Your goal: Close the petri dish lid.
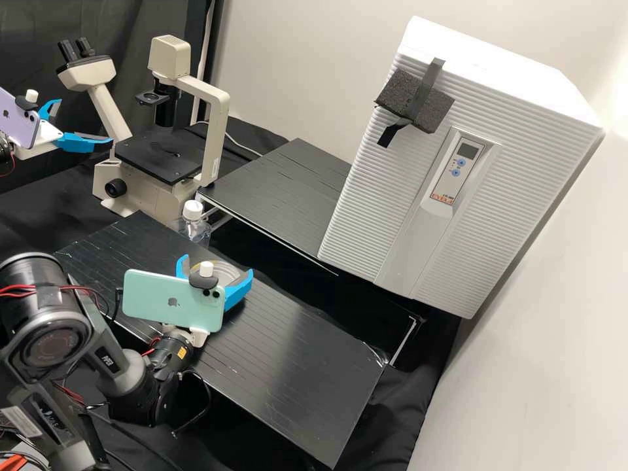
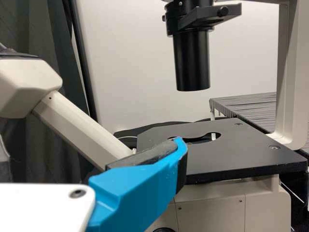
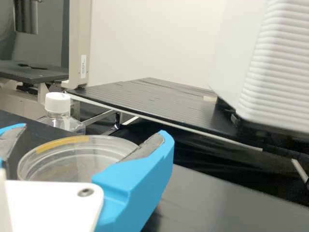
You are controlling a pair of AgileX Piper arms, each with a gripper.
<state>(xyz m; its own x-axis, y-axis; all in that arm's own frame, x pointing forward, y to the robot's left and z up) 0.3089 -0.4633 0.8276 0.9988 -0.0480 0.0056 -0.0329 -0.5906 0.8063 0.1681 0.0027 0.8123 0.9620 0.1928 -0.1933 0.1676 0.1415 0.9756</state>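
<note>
The petri dish (image 3: 79,159) is between the fingers of the right hand (image 1: 216,264), over the black tabletop (image 1: 294,360); whether the pads touch the dish, I cannot tell. The phone (image 1: 157,297) hides its near side in the high view, and its lid is hard to make out. The left hand (image 1: 85,121) is open near the microscope (image 1: 157,157), its phone (image 1: 19,121) partly cut off.

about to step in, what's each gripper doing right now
Left gripper: open, nothing between its fingers.
Right gripper: fingers either side of the petri dish; whether they touch it, I can't tell.
</note>
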